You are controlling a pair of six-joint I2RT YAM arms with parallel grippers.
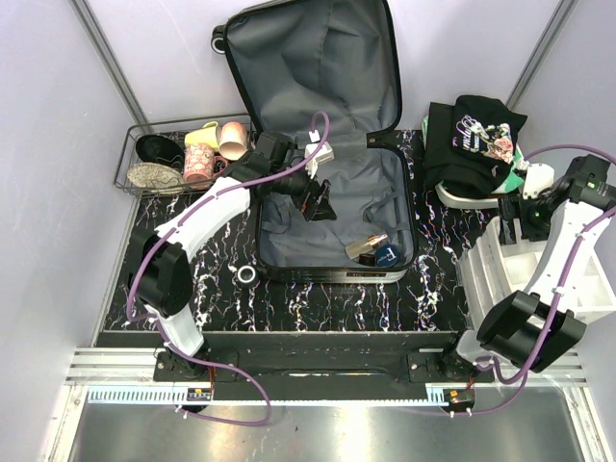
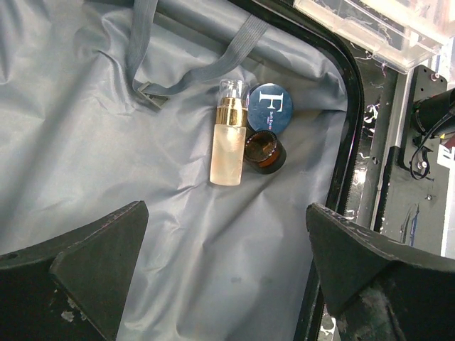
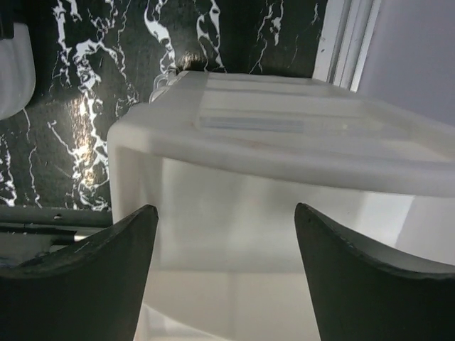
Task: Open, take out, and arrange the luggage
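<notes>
The luggage (image 1: 318,67) lies open, clothes (image 1: 476,135) out; bottle (image 2: 228,142), jar (image 2: 265,150) and blue tin (image 2: 271,109) left inside beneath my left gripper (image 2: 226,213), wide and empty; right gripper (image 3: 226,209) parted, empty too

Left claw (image 2: 226,231) spread wide over luggage (image 2: 106,142) lining; frosted bottle (image 2: 227,145), amber jar (image 2: 265,151), blue disc (image 2: 271,109) clustered.

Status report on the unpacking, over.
Both grippers open, empty: left gripper over open hard-shell suitcase, right gripper by white plastic bin. Frosted pump bottle, blue round tin, amber jar inside. Nothing obstructing.
</notes>
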